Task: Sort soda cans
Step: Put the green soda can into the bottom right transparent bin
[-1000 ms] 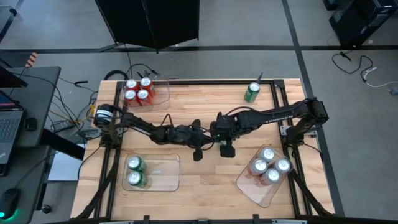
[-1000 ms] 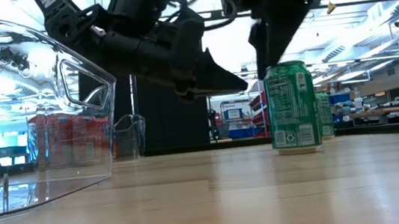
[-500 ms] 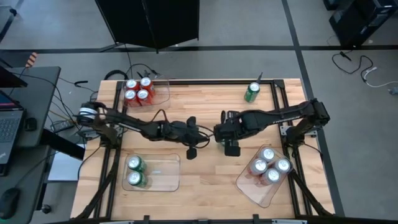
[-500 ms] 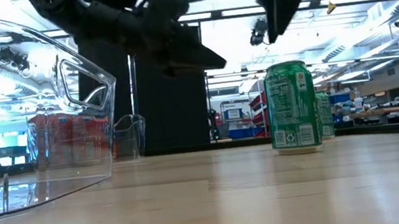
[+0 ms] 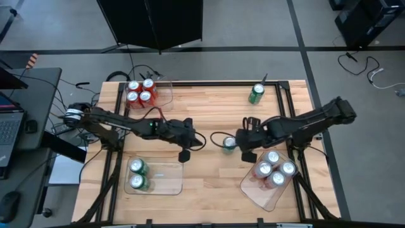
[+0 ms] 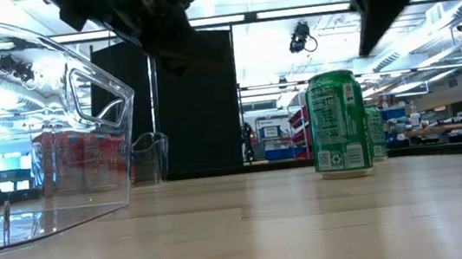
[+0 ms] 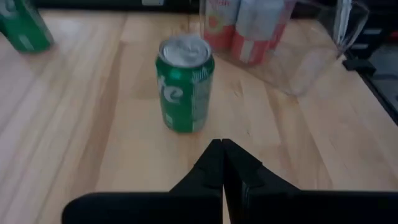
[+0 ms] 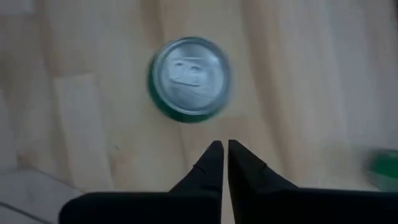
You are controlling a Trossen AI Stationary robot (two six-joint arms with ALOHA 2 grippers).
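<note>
A green can (image 5: pixel 228 144) stands upright and free at the counter's (image 5: pixel 215 107) middle, between both arms. The right gripper (image 5: pixel 248 139) is just beside it on the right, jaws shut tight on nothing; the left gripper (image 5: pixel 184 154) is farther off to the left, jaws shut too, empty. Probably the can goes to the near-left tray (image 5: pixel 168 176) w/ two green cans. To do it well: open the jaws wide first, come level at mid-height, and close w/o tipping it.

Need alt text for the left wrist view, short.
A green can stands upright on the wooden table, just ahead of the shut, empty left hand. Behind it, a clear tray holds red-and-white cans.
</note>
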